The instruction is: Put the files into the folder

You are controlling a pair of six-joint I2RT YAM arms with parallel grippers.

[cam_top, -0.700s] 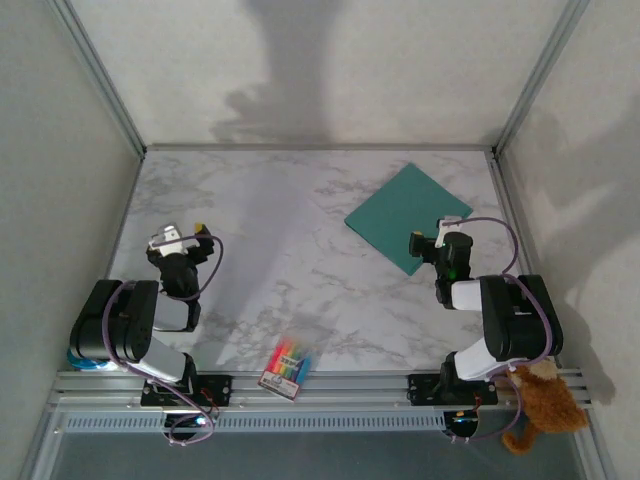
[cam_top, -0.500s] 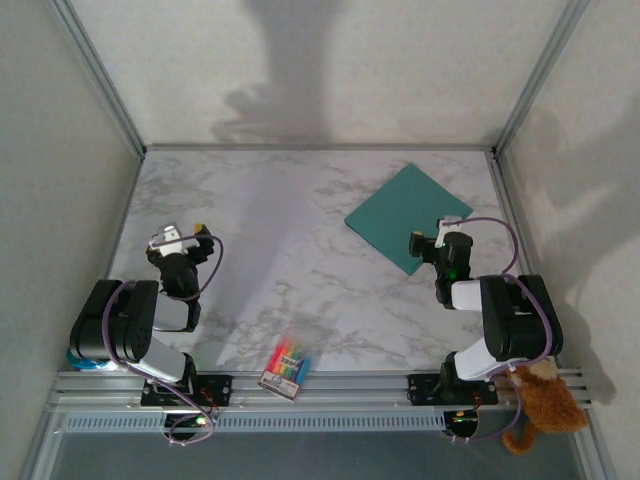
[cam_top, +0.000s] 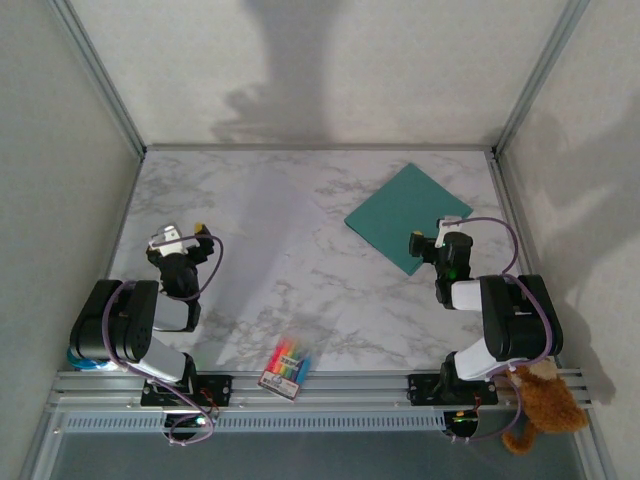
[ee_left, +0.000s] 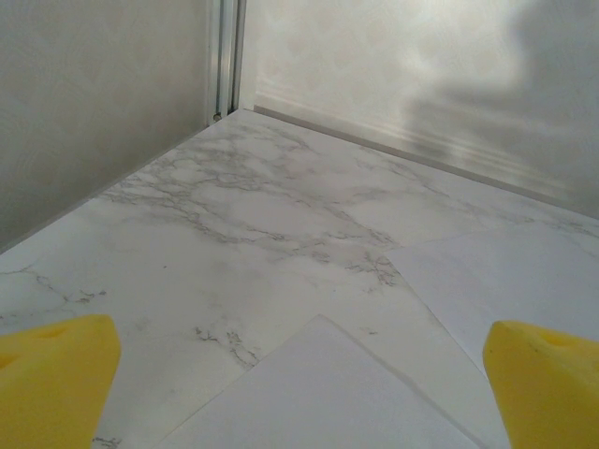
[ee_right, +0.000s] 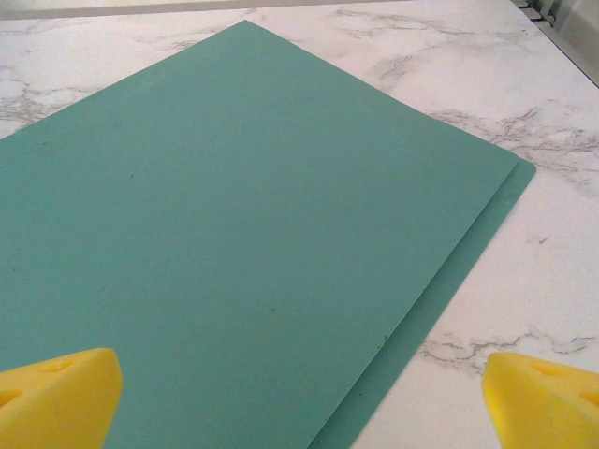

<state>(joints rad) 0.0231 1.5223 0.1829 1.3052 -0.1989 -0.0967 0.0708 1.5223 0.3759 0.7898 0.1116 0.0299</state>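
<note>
The left hand (cam_top: 183,236) and right hand (cam_top: 428,238) are wide open and empty, the shut teal folder (cam_top: 405,215) lies far right on the tabletop (cam_top: 330,290), and the flat white files (ee_left: 337,398), seemingly mid-left, could slide or crumple when pinched.

We count one folder (cam_top: 405,215) at two o'clock on the surface (cam_top: 380,310); two files (ee_left: 328,402) that we can make out, at ten o'clock; one packet of coloured pens (cam_top: 287,366) at six o'clock; one brown plush toy (cam_top: 545,405) at five o'clock; and two arms, the left arm (cam_top: 128,330) and the right arm (cam_top: 510,325).
</note>
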